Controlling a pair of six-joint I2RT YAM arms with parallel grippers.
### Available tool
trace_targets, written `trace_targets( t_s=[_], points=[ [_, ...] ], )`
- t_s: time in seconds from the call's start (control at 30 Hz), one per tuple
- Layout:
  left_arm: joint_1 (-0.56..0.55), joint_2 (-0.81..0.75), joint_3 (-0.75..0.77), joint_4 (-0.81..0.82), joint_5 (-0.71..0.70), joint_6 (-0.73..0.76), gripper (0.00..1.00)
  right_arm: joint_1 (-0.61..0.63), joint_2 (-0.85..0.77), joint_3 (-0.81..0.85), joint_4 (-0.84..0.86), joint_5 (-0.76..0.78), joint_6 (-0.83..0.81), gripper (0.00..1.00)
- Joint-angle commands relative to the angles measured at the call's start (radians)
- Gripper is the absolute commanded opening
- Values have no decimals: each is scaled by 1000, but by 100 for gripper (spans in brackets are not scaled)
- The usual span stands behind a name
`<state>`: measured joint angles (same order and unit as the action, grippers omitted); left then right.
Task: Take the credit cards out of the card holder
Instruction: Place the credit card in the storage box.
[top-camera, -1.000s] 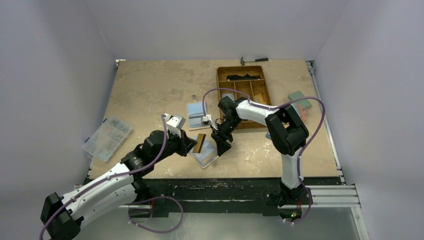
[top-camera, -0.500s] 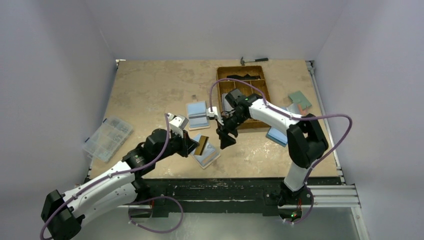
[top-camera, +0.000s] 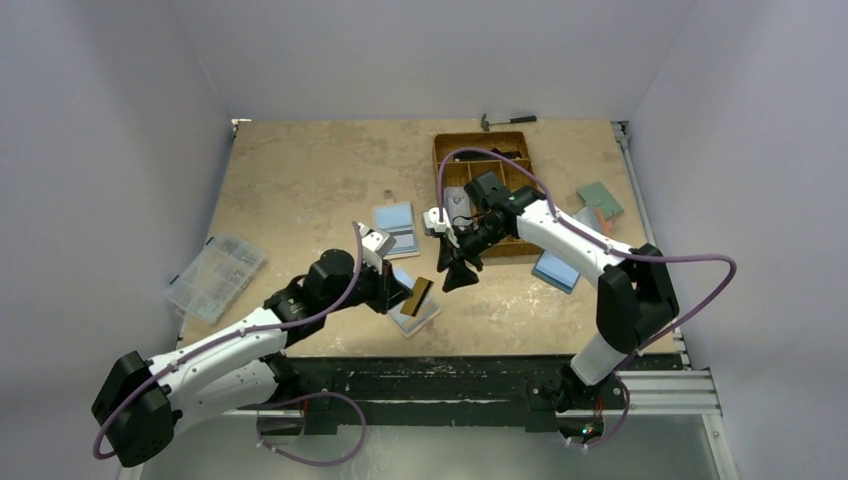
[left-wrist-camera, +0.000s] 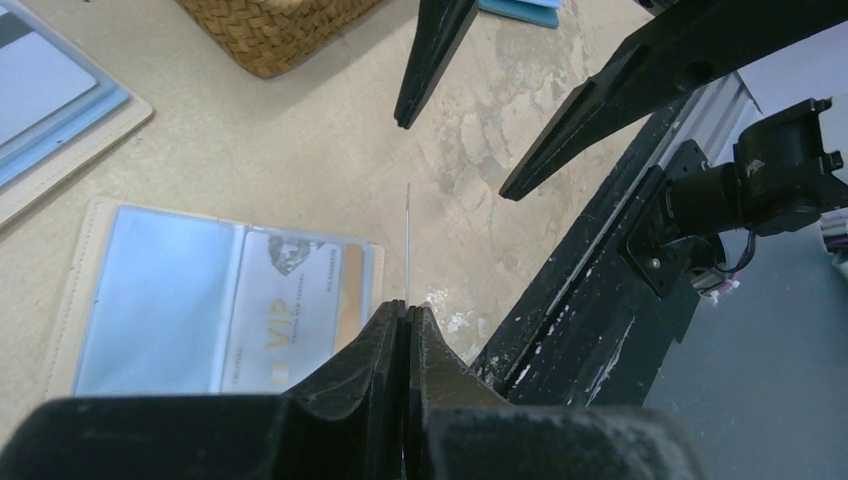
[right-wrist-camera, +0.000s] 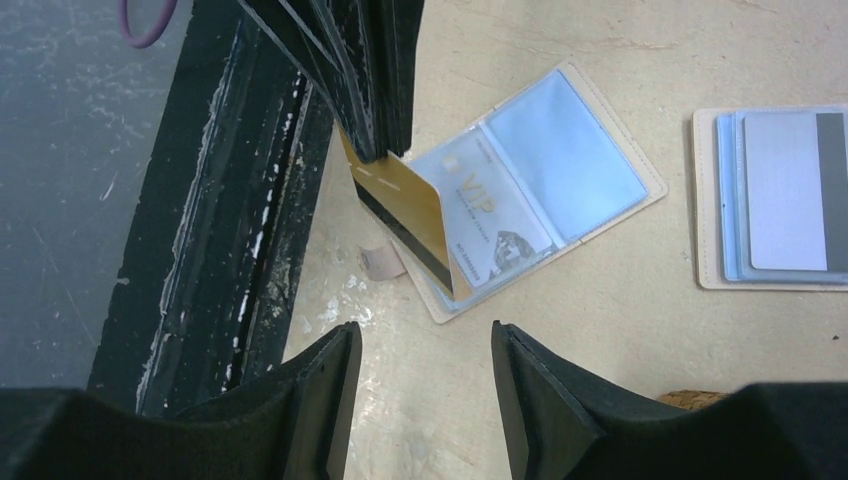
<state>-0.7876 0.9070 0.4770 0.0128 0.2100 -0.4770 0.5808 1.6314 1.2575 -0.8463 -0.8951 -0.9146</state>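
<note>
The table (top-camera: 300, 170) was a flat slab with a mottled tan, stone-like finish. Toward its far edge stood a rectangular woven brown tray (top-camera: 487, 150) with compartments, and near the left edge lay a clear plastic organiser box (top-camera: 215, 277).

The right gripper (right-wrist-camera: 425, 340) hung just right of the card holder, its tapered black jaws apart with nothing between them. The left gripper (left-wrist-camera: 407, 310) had its jaws pressed together on a gold credit card (right-wrist-camera: 400, 215), thin and rigid, with a black stripe, held tilted on edge above the holder.

The card holder (right-wrist-camera: 560, 170) lay open flat near the table's front edge. It was tan-rimmed with glossy light-blue sleeves, and a pale VIP card (right-wrist-camera: 480, 215) sat in one sleeve.
</note>
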Motion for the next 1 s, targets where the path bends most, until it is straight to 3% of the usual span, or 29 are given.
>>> trace_targets(
  t_s=[0.0, 0.43, 0.53, 0.67, 0.73, 0.77, 0.97],
  points=[
    [-2, 48, 44, 118, 83, 13, 0, -7, 7, 1, -3, -72, -33, 58],
    [-3, 112, 52, 188, 142, 0, 0, 41, 73, 0, -69, -149, -100, 46],
    [-4, 115, 49, 193, 148, -2, 0, 51, 87, 14, -104, -159, -130, 36],
    [-4, 105, 45, 186, 131, 0, 0, 51, 101, 37, -154, -169, -166, 4],
    [-2, 92, 52, 155, 87, -6, 0, 51, 101, 50, -174, -160, -168, 0],
    [-2, 85, 61, 128, 59, -6, 7, 50, 100, 58, -182, -145, -168, 0],
    [-1, -18, 124, -69, -154, 7, 74, 25, 48, 86, -247, -28, -201, 0]
  ],
)
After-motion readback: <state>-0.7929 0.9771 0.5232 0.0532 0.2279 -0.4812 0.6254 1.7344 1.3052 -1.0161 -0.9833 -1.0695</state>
